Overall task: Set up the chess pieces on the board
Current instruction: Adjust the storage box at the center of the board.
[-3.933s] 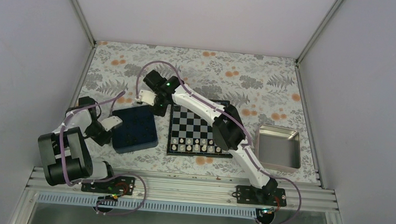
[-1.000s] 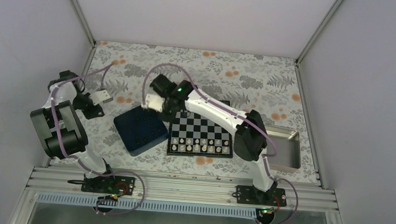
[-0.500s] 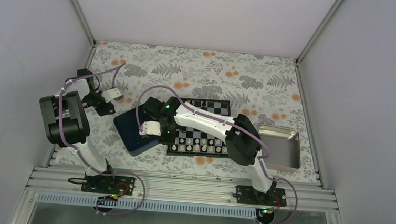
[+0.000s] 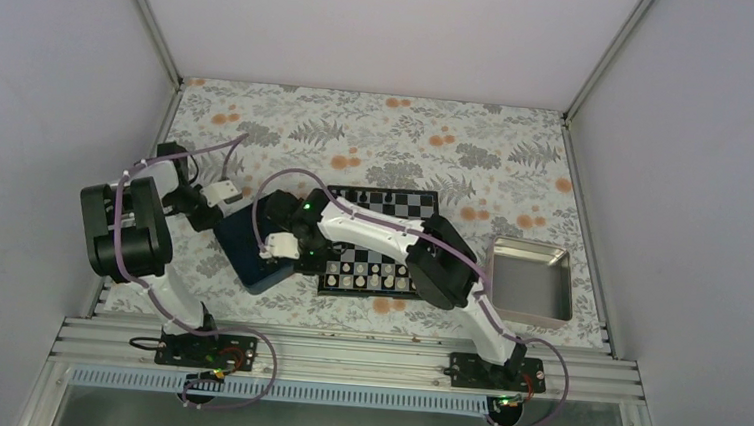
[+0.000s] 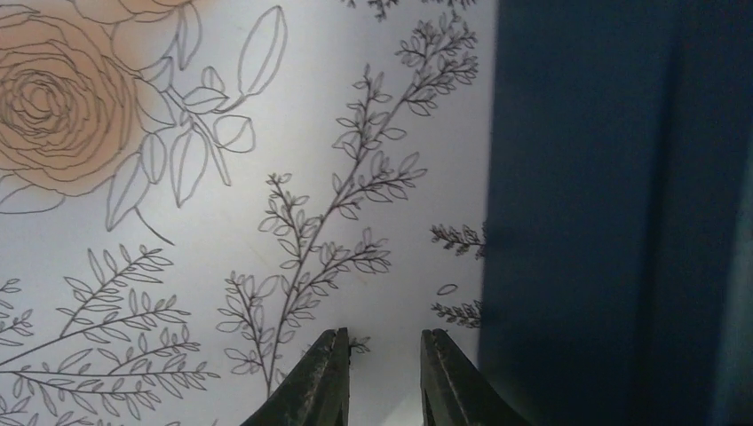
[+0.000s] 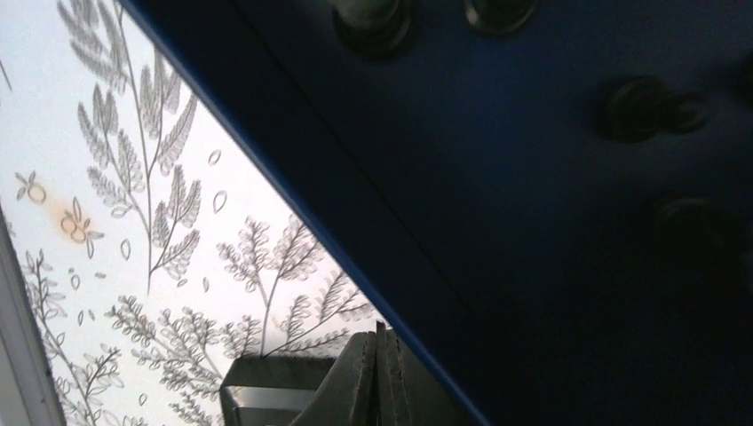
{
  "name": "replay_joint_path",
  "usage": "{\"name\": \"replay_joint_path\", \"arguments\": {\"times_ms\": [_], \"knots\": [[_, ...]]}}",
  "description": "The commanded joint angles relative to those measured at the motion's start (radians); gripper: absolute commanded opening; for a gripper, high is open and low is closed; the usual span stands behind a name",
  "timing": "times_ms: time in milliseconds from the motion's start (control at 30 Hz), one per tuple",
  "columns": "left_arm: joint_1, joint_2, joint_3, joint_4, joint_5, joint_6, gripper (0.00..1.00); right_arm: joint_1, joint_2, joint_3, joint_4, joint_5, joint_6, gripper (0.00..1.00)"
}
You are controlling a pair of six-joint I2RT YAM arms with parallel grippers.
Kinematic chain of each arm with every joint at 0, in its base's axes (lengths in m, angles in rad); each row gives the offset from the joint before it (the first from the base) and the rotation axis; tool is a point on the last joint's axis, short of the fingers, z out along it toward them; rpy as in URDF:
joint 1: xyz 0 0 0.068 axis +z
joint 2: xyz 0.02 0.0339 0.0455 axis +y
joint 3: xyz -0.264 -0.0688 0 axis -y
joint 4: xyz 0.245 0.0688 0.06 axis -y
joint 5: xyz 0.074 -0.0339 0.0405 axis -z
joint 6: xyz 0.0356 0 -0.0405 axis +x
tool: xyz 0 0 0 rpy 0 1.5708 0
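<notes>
Black chess pieces [image 6: 646, 108] inside blue tray [image 4: 247, 262]; board [image 4: 394, 203] just right of tray. Right gripper [image 6: 377, 353] over tray rim, jaws shut, empty; pieces ahead of fingertips, deeper in tray. Left gripper [image 5: 384, 342] outside tray's left wall, jaws slightly apart, empty. Right arm nearer.

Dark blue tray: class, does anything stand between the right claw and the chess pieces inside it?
Only the rim of the dark blue tray. The shut right claw hangs at that edge; the chess pieces lie uncovered beyond it.
</notes>
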Motion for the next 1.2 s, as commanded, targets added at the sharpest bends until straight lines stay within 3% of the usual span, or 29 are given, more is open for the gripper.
{"name": "replay_joint_path", "arguments": {"times_ms": [0, 700, 1067, 1167], "knots": [[0.002, -0.038, -0.055, -0.034, -0.027, 0.034, 0.21, -0.018, 0.019, 0.074, 0.055, 0.056, 0.026, 0.04], [0.0, -0.261, -0.17, -0.229, -0.013, 0.105, 0.2, -0.125, 0.009, 0.146, 0.074, 0.108, -0.011, 0.04], [-0.001, -0.251, -0.224, -0.237, 0.008, 0.108, 0.22, -0.132, 0.023, 0.332, -0.024, 0.085, -0.059, 0.04], [0.0, -0.268, -0.229, -0.21, -0.005, 0.092, 0.22, -0.132, 0.022, 0.338, -0.024, 0.07, -0.079, 0.12]]}}
